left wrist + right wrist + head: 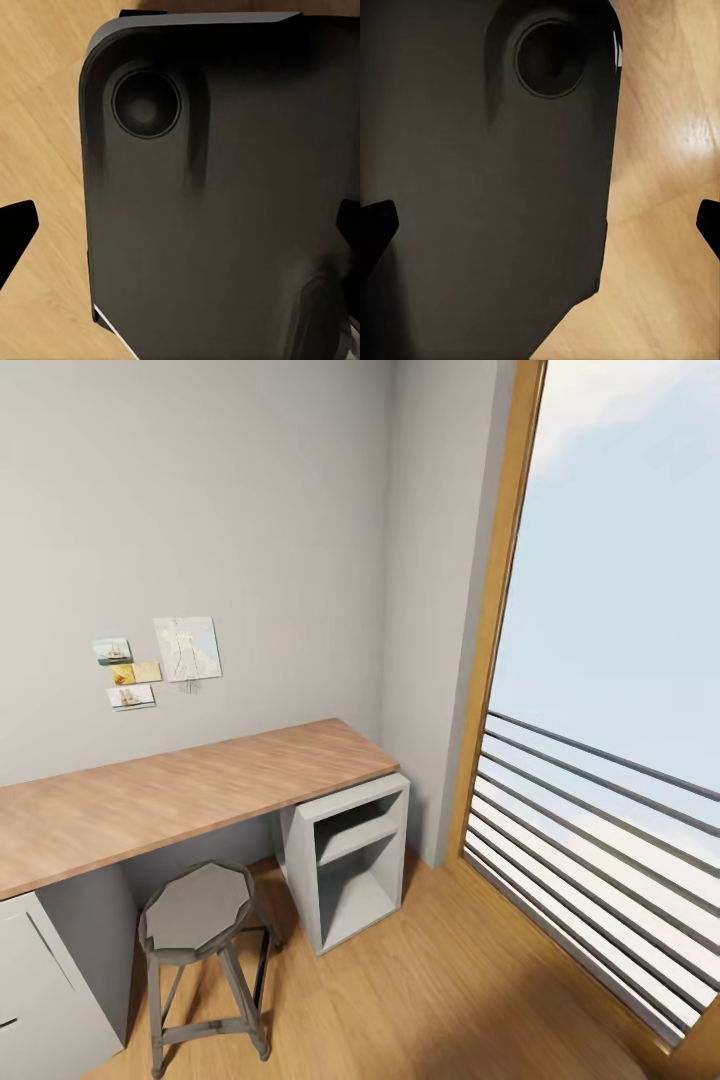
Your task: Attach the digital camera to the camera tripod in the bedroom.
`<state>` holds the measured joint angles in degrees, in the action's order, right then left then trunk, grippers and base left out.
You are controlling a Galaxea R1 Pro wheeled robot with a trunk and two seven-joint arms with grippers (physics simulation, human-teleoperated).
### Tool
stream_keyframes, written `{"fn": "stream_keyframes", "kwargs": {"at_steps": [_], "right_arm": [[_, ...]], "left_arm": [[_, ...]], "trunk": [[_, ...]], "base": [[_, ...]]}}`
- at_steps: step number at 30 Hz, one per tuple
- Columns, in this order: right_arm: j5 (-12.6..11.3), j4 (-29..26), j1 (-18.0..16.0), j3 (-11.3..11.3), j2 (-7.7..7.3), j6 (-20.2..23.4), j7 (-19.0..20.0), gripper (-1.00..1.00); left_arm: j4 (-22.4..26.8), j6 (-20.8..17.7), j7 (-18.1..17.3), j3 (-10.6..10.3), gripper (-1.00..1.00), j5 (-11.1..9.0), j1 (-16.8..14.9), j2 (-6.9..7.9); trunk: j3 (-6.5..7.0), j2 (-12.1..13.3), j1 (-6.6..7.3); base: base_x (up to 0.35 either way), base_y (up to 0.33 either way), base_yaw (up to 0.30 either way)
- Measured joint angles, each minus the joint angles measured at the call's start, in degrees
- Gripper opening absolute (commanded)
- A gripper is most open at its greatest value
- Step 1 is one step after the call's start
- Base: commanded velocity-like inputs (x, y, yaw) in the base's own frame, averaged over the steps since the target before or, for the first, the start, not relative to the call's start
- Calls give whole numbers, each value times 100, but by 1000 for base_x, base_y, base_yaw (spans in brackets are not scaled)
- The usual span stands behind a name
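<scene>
**Robot scans desk corner; camera and tripod out of sight**

The robot's head looks down on a wooden desk (190, 785) set against a grey wall, a grey metal stool (198, 908) tucked beneath it and a small open shelf unit (352, 860) at its end. Snapshots (160, 660) are pinned above the desk, and a tall wood-framed window (505, 610) with horizontal rails opens on sky to the right. Neither the digital camera nor the camera tripod appears here, so their looks and whereabouts cannot be told. Judging by the task, a small camera should be light, rigid and somewhat fragile, best gripped by its body sides, away from the lens. Each wrist camera looks down past the robot's dark base (225, 195) to the wood floor (667, 225). The left gripper (184, 225) and right gripper (544, 225) both stand spread apart, holding nothing.
</scene>
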<state>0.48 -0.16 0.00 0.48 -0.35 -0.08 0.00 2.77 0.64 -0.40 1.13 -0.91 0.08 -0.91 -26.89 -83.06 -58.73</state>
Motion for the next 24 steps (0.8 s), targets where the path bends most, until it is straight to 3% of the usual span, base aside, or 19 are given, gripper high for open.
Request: {"fn": "stream_keyframes", "kwargs": {"at_steps": [11,13,17,24], "right_arm": [[1,0,0,0,1,1,5,100],[0,0,0,0,1,1,-2,100],[0,0,0,0,6,1,-7,100],[80,-60,-1,-10,10,1,-8,100]], "left_arm": [[8,0,2,20,100,-35,0,-42],[8,0,1,90,100,-153,0,-33],[8,0,0,430,100,-728,0,-10],[7,0,21,639,100,-1232,0,-3]], "trunk": [[0,0,0],[0,0,0],[0,0,0],[1,0,0]], "base": [[0,0,208],[0,0,270],[0,0,273],[0,0,277]]}}
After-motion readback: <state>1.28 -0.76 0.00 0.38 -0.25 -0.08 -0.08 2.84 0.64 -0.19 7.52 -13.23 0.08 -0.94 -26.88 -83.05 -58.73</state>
